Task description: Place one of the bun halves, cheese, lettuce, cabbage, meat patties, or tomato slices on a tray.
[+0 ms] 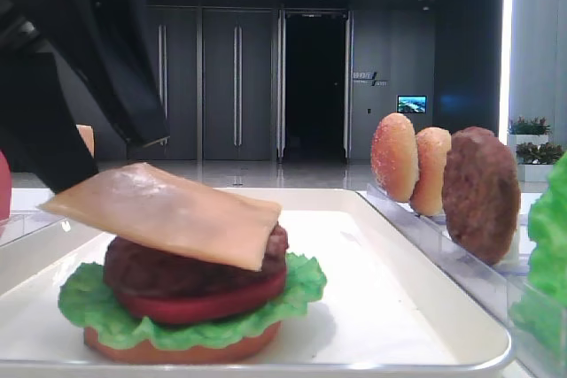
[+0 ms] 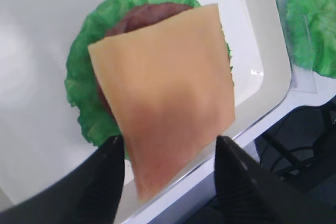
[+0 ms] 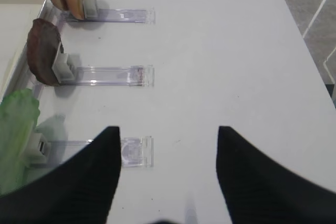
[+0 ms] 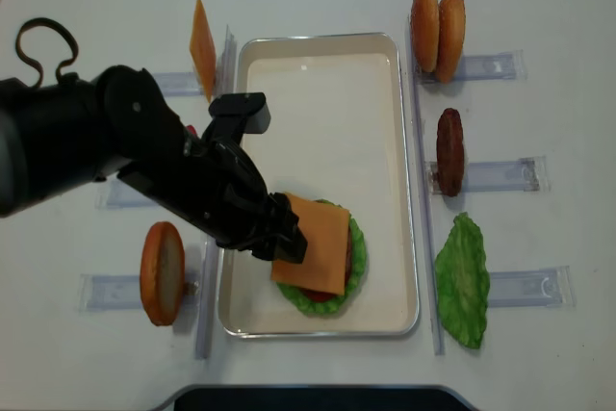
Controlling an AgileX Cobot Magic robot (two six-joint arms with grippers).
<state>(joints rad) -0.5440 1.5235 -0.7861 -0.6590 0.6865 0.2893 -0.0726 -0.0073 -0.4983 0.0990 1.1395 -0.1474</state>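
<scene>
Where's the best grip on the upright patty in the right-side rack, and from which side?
Pinch the meat patty across its two flat faces at the top rim, coming straight down from above. It stands on edge in the clear rack, whose clip holds the bottom, so only the upper rim is free.

Even, bright overhead light; soft shadows fall beside the racks on the white surface (image 3: 220,51). Glare washes the tray (image 2: 31,51), and the near black hand (image 3: 167,177) blurs.

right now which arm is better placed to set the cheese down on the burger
Left. Its open gripper is right by the cheese, which lies tilted over the patty on the tray. The right gripper hangs open over bare table, away from the stack.
</scene>
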